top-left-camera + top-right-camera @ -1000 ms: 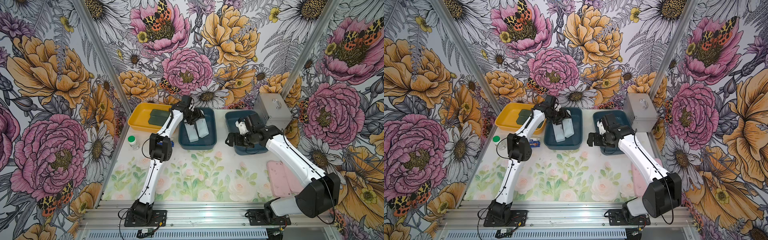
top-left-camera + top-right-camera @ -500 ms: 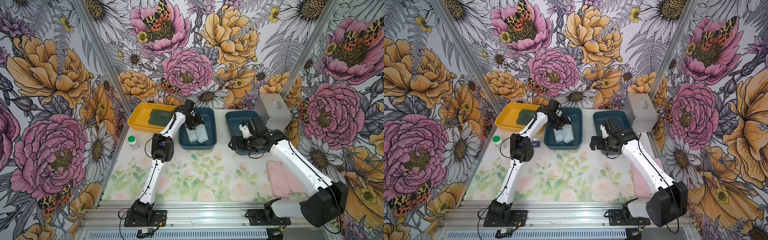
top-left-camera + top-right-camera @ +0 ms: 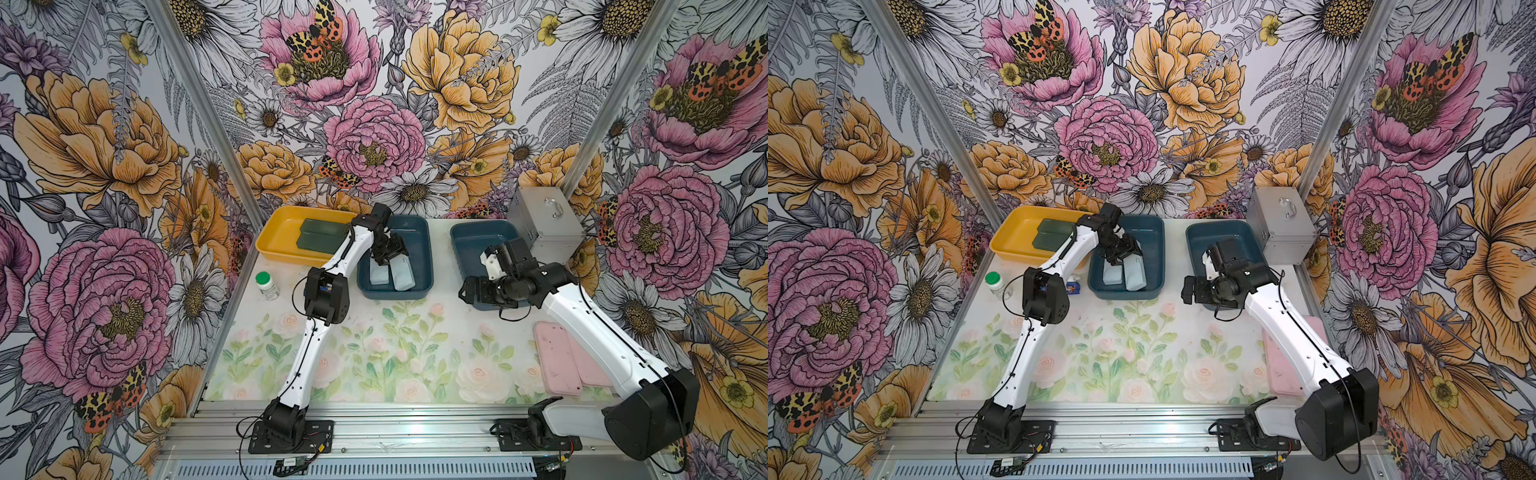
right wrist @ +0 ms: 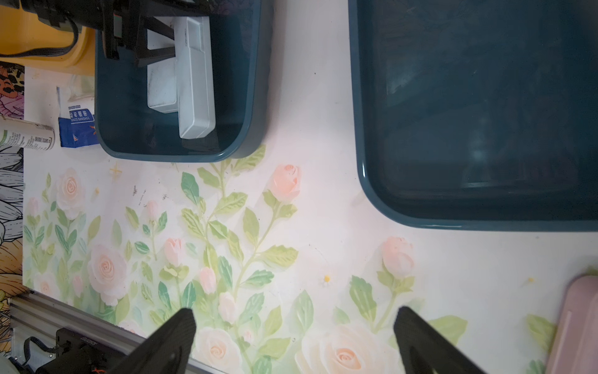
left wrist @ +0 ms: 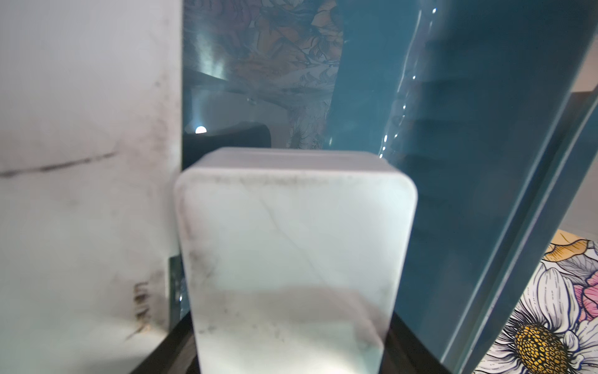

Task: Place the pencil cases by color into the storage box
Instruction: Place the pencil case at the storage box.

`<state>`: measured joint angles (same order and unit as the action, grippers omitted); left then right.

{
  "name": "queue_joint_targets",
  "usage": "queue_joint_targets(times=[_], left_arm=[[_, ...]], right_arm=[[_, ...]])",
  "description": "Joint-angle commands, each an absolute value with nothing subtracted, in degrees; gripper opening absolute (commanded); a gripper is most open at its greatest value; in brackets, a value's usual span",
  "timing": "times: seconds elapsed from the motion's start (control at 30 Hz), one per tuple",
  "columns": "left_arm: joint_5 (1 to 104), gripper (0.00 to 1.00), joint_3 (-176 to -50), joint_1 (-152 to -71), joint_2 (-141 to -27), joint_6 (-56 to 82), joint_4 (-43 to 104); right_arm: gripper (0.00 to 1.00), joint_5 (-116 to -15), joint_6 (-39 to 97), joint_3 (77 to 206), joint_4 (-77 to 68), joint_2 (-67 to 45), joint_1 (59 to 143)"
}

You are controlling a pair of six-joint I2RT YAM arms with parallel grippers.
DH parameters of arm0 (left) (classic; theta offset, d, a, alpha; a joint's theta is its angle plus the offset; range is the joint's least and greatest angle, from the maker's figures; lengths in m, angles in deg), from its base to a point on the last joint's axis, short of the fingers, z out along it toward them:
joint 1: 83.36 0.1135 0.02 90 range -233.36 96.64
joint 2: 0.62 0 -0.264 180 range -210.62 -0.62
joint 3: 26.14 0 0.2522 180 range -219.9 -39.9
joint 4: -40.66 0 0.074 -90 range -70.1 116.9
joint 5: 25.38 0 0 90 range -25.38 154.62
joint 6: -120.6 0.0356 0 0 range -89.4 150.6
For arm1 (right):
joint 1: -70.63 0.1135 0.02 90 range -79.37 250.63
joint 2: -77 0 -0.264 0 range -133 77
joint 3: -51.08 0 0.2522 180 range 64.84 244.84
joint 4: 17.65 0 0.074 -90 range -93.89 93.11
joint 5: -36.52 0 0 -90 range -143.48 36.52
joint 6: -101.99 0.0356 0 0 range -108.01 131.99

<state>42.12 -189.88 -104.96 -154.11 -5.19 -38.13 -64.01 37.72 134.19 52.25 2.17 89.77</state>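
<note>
Since a second earlier, the right gripper (image 3: 466,291) had barely moved, still hanging by the near edge of the right teal bin (image 3: 473,245). The left gripper (image 3: 390,261) had sunk into the middle teal bin (image 3: 428,266) with a pale blue case (image 5: 291,252). The right jaws stood wide apart and empty. The left pair straddled the end of that case, though I could not tell whether they clamped it or had let go.

Coming move, as judged: the pink cases (image 3: 557,359), lying at the lower right of the frame, below and right of the right gripper, long axes running up-down the picture. The right arm was much the nearer.

Count:
- two dark green cases (image 3: 322,239) in the yellow bin (image 3: 274,235) at upper left
- two pale blue cases (image 3: 402,274) side by side in the middle bin
- two pink cases close together on the table, one partly hidden by the arm
- right bin empty
</note>
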Motion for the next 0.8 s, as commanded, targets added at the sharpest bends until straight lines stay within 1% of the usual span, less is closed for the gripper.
queue_joint_targets(times=[0.0,0.1,0.13,0.33,0.47,0.53,0.57,0.63,0.67,0.77], left_arm=[[41.8,0.82,-192.7,-105.3,-155.0,-4.5,-38.1],[42.0,0.95,-193.0,-105.3,-154.2,-4.7,-38.2],[42.2,0.98,-193.1,-105.3,-153.9,-4.8,-38.1],[44.2,0.99,-192.8,-105.2,-149.0,-4.7,-38.1],[42.3,0.98,-192.6,-105.3,-144.2,-3.9,-38.2],[40.3,0.61,-191.0,-105.3,-141.8,-3.7,-38.1],[39.1,0.48,-189.7,-105.4,-140.5,-3.4,-38.2],[39.2,0.05,-186.3,-105.8,-137.2,-2.8,-38.2],[39.7,0.0,-184.2,-106.1,-135.1,-2.2,-38.1],[39.3,0.0,-179.4,-107.0,-131.1,-0.3,-38.2]], right_arm=[[0.99,-62.9,38.3,133.5,52.2,3.6,89.5],[0.99,-62.9,38.2,133.6,52.2,3.6,89.5],[0.99,-63.0,38.2,133.6,52.2,3.7,89.5],[0.99,-63.0,37.9,133.7,52.2,3.5,89.5],[0.99,-62.1,37.5,133.8,52.2,2.7,89.1],[0.99,-61.7,37.4,133.9,52.2,2.3,88.4],[0.99,-61.4,37.5,134.2,52.2,2.1,87.8],[0.99,-60.9,37.6,134.5,52.2,1.7,86.6],[0.99,-60.5,37.8,134.7,52.2,1.5,85.9],[0.99,-59.5,38.9,134.7,52.3,0.9,83.1]])
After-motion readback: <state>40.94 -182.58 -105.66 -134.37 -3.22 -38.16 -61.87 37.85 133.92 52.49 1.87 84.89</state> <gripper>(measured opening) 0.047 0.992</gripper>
